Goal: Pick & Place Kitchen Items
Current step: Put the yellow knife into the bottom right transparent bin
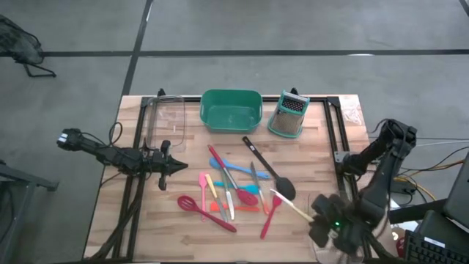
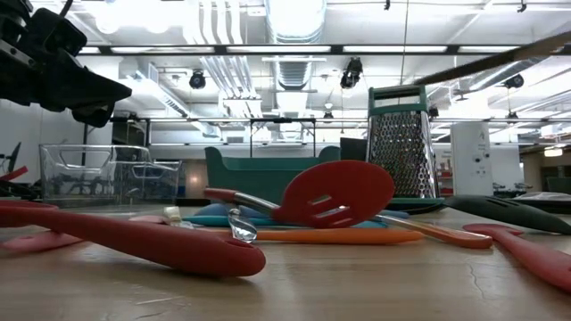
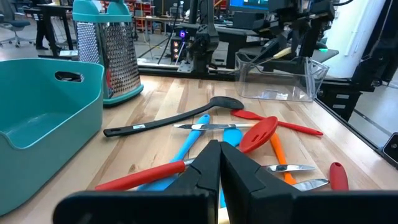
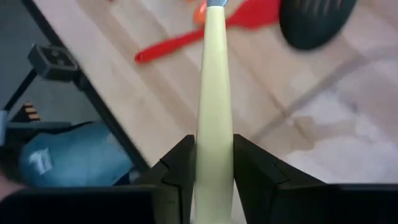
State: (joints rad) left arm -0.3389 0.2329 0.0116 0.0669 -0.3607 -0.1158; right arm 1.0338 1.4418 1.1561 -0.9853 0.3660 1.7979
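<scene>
Colourful utensils (image 1: 234,189) — heaped mid-table

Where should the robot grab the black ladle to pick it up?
Probably mid-handle on the black ladle, coming straight down from above. It lies flat, and the slim handle there looks clear of the other utensils, while its wide bowl sits close to the red spoon.

Overhead looking straight down; low, level across tabletop; wrist views close behind fingers. Shared by most: box grater (image 1: 287,116), teal tub (image 1: 231,108).
</scene>
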